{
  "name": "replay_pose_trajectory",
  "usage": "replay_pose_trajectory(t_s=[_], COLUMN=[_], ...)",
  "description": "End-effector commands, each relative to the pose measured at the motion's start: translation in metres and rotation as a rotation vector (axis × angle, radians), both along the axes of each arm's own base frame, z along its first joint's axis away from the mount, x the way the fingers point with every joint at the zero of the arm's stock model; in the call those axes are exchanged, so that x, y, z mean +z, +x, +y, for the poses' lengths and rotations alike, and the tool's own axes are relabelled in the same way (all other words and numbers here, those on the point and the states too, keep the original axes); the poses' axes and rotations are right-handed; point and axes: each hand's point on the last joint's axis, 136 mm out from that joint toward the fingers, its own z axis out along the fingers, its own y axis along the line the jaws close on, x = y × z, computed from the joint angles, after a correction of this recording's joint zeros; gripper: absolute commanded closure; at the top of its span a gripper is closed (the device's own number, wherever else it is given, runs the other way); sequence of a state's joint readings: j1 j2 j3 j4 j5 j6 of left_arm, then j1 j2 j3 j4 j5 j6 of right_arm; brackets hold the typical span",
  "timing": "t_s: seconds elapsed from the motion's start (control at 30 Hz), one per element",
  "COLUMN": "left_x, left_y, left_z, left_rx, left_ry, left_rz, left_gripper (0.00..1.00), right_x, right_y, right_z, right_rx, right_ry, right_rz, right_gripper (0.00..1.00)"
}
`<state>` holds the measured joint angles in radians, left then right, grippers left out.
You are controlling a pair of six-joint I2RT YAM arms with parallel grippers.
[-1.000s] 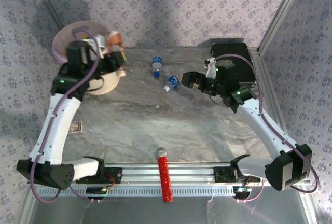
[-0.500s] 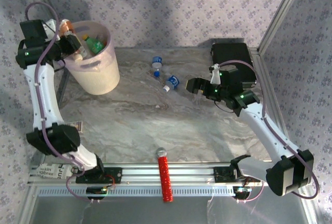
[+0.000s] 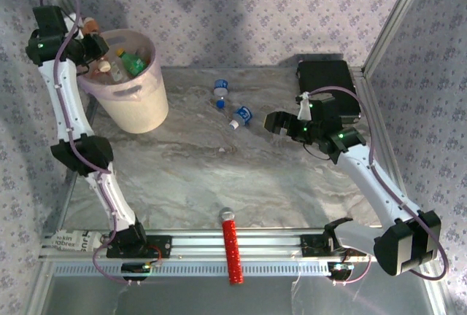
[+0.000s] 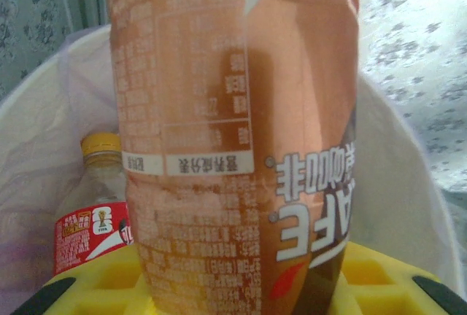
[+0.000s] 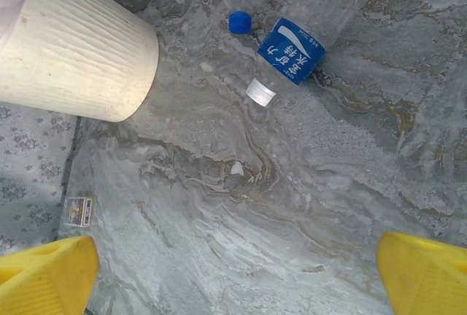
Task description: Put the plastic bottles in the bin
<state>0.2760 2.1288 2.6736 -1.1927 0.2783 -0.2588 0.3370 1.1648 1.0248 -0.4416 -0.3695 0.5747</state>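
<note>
**A:** Left gripper point(image 3: 89, 39) is clamped on a brownish-orange bottle point(image 4: 233, 133). A second ago it sat low over the bin point(image 3: 139, 107). Now it has swung up to the bin's far-left rim, at the table's point(image 3: 219, 176) far left corner.

**B:** Release next?

**A:** Probably, since the wrist view shows the bin's inside behind the bottle. Right gripper point(image 3: 275, 122), jaws wide apart, has backed off slightly from two blue-labelled bottles point(image 3: 240, 117) lying near the far edge. Both are still outstanding.

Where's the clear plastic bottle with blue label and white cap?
Top view: white-capped bottle lies mid-table, between the blue-capped bottle and the right gripper.
</note>
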Motion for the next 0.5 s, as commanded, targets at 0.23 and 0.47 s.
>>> replay_pose_trajectory(t_s=[0.23,0.47], left_x=[-0.025,-0.011], left_y=[-0.012,-0.022], left_z=[-0.027,-0.024], left_rx=[-0.064,-0.045], left_ry=[0.091,0.144], left_rz=[0.134,0.121], left_gripper=[0.30,0.14], right_x=[-0.012,-0.010], right_y=[0.001,0.002], right_z=[-0.008,-0.007], right_rx=[-0.006,-0.004], right_ry=[-0.039,-0.030], right_rz=[0.012,0.008], right_gripper=[0.01,0.01])
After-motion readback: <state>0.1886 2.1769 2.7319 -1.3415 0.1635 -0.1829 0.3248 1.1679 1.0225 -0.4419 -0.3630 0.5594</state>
